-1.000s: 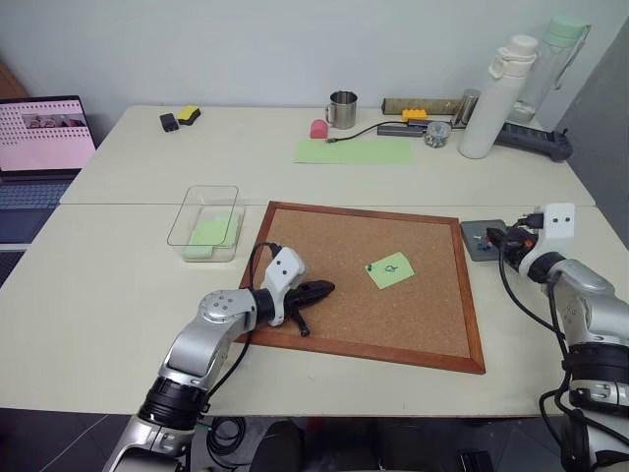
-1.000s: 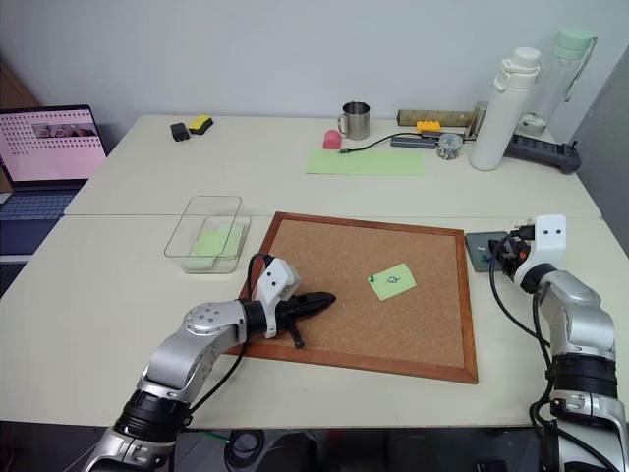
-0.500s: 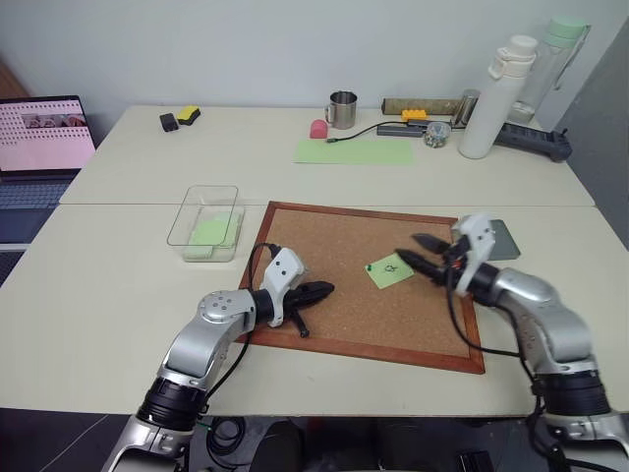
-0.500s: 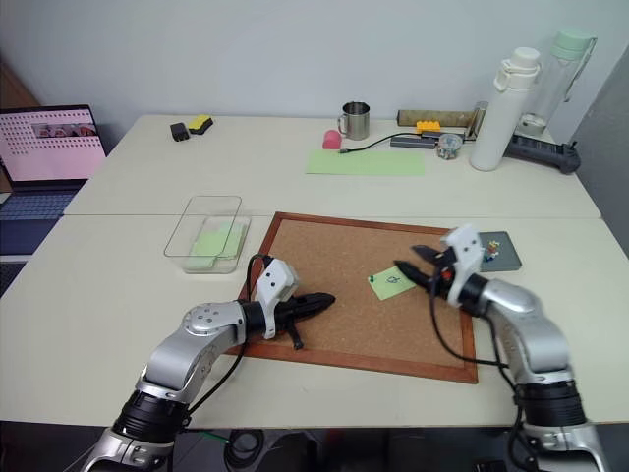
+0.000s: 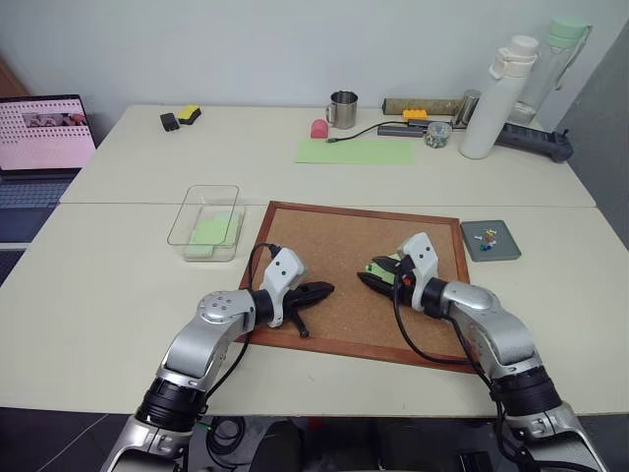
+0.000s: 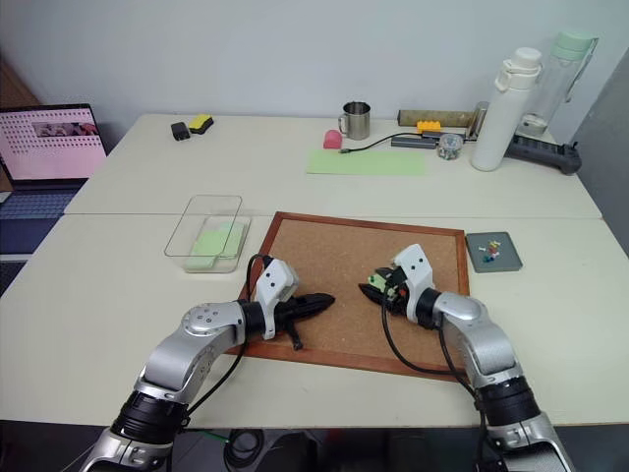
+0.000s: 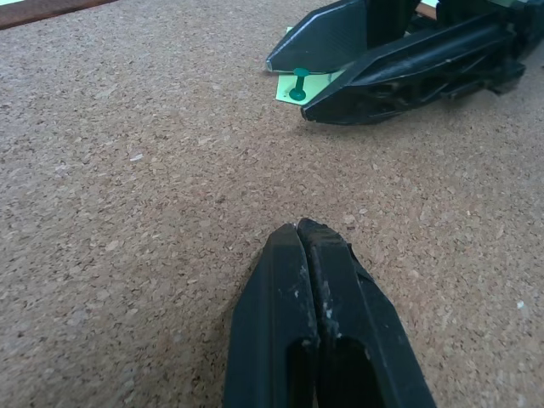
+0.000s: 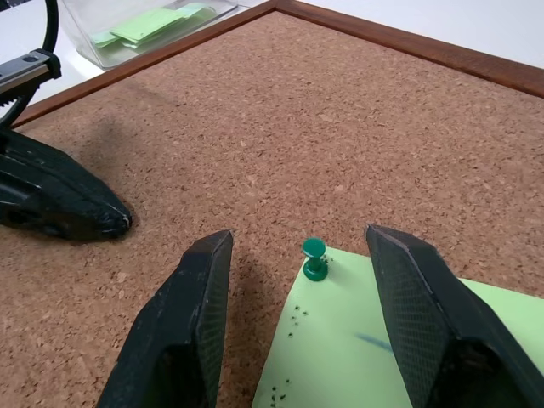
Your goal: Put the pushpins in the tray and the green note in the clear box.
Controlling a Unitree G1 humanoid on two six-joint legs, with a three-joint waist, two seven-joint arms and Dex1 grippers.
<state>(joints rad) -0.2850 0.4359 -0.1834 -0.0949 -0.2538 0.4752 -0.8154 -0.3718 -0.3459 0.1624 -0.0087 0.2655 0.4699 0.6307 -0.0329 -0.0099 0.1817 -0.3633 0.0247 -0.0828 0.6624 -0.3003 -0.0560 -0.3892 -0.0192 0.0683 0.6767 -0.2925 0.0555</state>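
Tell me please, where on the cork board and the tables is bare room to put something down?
Free: the cork board between its far frame and the two grippers, and the near table between the clear box and its front edge. Crowded: around the green note, where the right gripper straddles the green pushpin; also the far table's back right corner.

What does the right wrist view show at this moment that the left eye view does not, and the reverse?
Right wrist view alone: the tiny dark marks on the green note near its pushpin, between the right gripper's open fingers. Left eye view alone: the tray holding pushpins, right of the cork board. Both: cork board, clear box with green slips, shut left gripper.
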